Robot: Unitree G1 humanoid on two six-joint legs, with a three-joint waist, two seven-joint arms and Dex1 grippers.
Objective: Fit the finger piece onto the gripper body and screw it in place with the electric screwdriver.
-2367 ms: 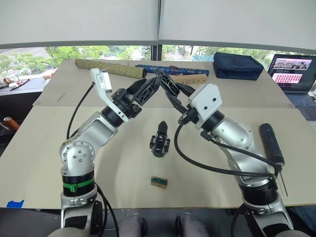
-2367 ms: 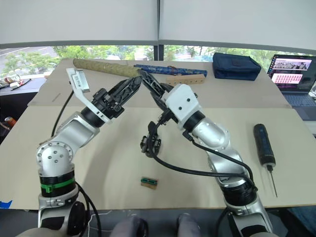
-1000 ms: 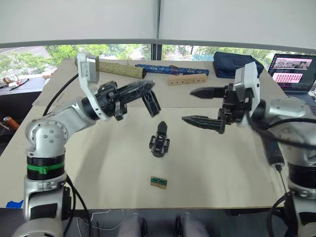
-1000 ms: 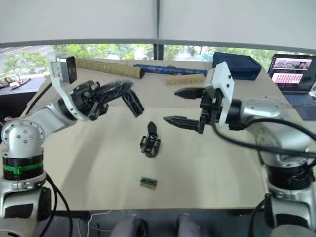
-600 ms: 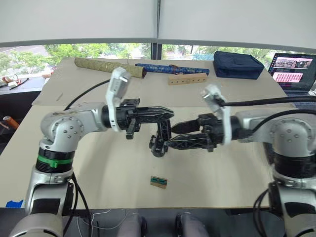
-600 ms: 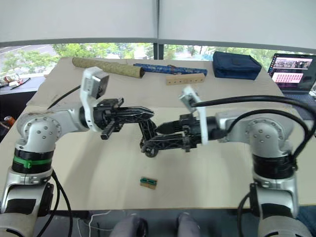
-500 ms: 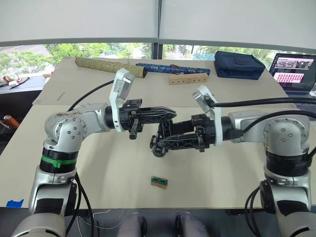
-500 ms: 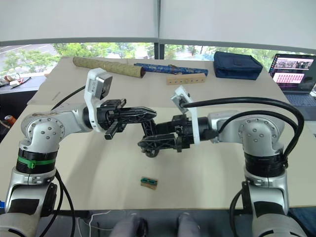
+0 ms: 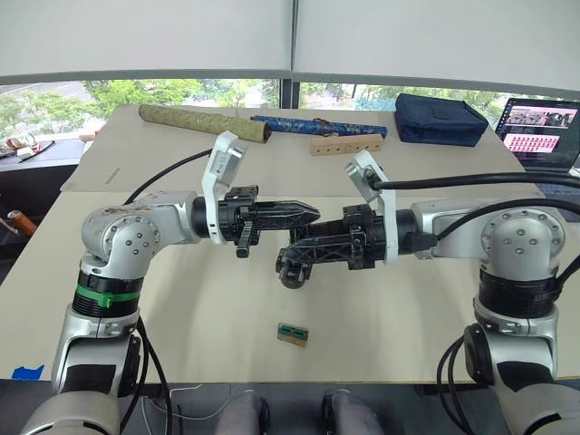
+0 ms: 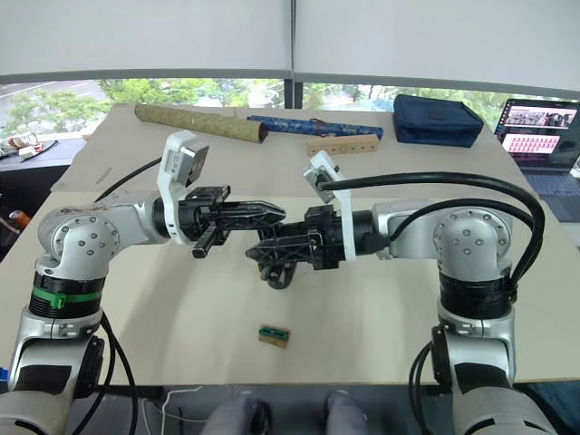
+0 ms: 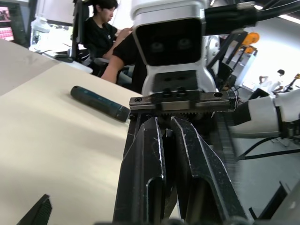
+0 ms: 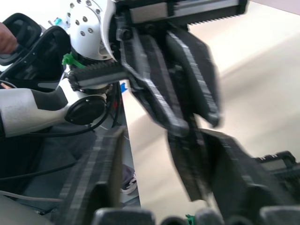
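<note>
The gripper body (image 9: 292, 270) sits mid-table, black, on its round base. My left gripper (image 9: 313, 216) reaches in level from the left, just above it. It is shut on the finger piece (image 12: 187, 164), a small black wedge hanging from its tips. My right gripper (image 9: 288, 254) comes in level from the right, with its tips right beside the gripper body. Its fingers (image 12: 105, 178) stand apart on either side of the finger piece, and the gripper body lies outside them. The electric screwdriver (image 11: 98, 103) lies on the table behind the right arm.
A small tan block with a green top (image 9: 292, 333) lies near the front edge. Along the far side lie an olive roll (image 9: 204, 124), a blue patterned roll (image 9: 308, 125), a wooden block with holes (image 9: 344, 143), a navy bag (image 9: 439, 120) and a laptop (image 9: 542, 127).
Both arms parted from a pose with their tips together, then came back to meet over the gripper body. In the last half second the right gripper's fingers narrowed and slid further left under the left gripper.
</note>
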